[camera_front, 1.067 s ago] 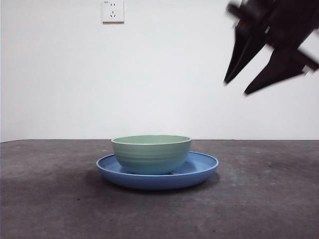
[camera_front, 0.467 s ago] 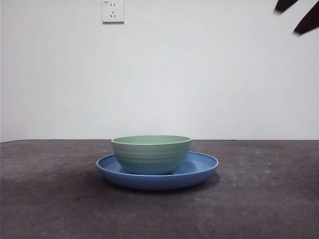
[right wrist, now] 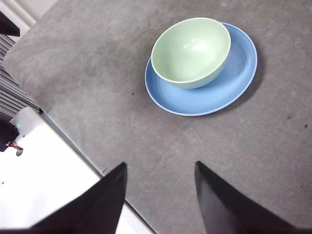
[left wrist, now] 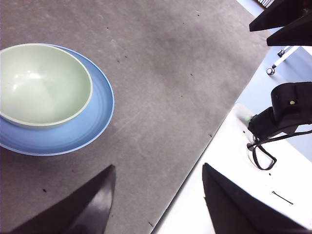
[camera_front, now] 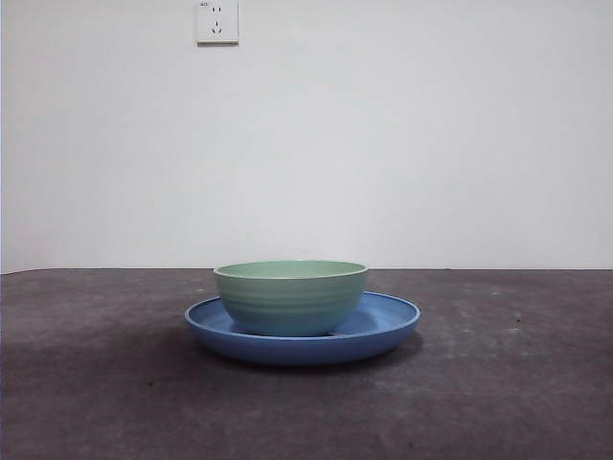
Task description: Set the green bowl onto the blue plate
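The green bowl point(camera_front: 290, 296) stands upright on the blue plate point(camera_front: 383, 324), a little to the left of the plate's middle in the front view. Both wrist views show the bowl point(left wrist: 41, 84) point(right wrist: 191, 51) resting inside the plate point(left wrist: 92, 126) point(right wrist: 234, 78). My left gripper point(left wrist: 158, 195) hangs open, high above the table's edge and well away from the dishes. My right gripper point(right wrist: 161, 187) is open too, raised near the same table edge, with nothing between its jaws. Neither gripper shows in the front view.
The dark grey table point(camera_front: 498, 383) carries only the plate and bowl. A wall socket point(camera_front: 217, 21) sits on the white wall behind. Beyond the table edge, the left wrist view shows a black device with cables point(left wrist: 278, 117) on a white surface.
The dark gripper at the upper right of the front view has risen and left the picture. The bowl and plate have not moved.
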